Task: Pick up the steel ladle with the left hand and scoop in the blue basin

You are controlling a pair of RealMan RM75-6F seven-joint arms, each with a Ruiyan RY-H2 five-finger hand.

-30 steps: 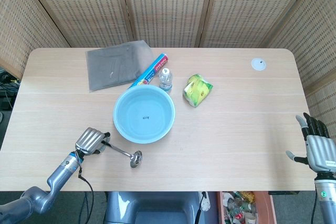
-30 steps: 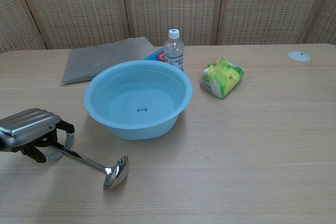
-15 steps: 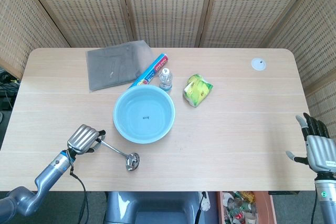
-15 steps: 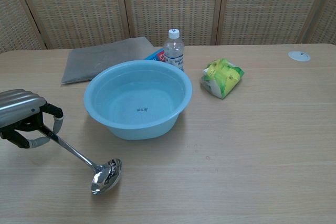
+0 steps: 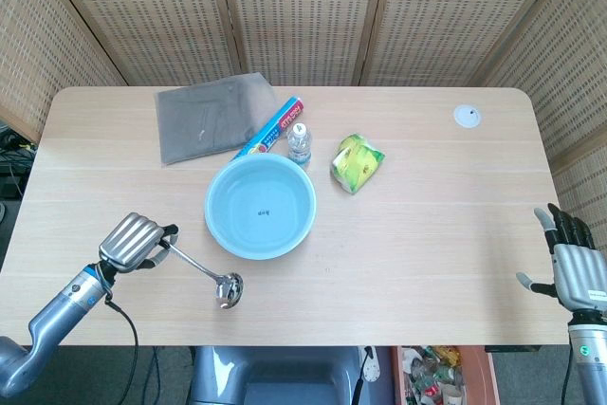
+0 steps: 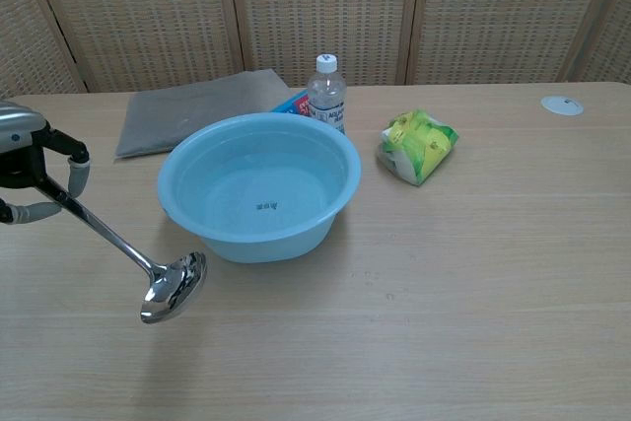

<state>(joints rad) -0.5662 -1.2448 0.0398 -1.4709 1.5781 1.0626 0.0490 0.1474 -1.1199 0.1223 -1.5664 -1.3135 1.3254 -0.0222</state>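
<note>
Left hand (image 5: 133, 241) grips my shiny steel ladle (image 5: 201, 270) by the handle, bowl hanging at seven o'clock beside the round blue plastic basin (image 5: 260, 206); right hand (image 5: 573, 267) is spread, holding nothing.

Light wood desk (image 5: 427, 234) fills frame. Centre-left: blue basin (image 5: 260, 206). Behind it: grey cloth (image 5: 211, 118), upper left; foil box (image 5: 269, 127); small water bottle (image 5: 299, 142). Right of bottle: green snack bag (image 5: 356, 162). Upper right: white disc (image 5: 466, 117).
</note>
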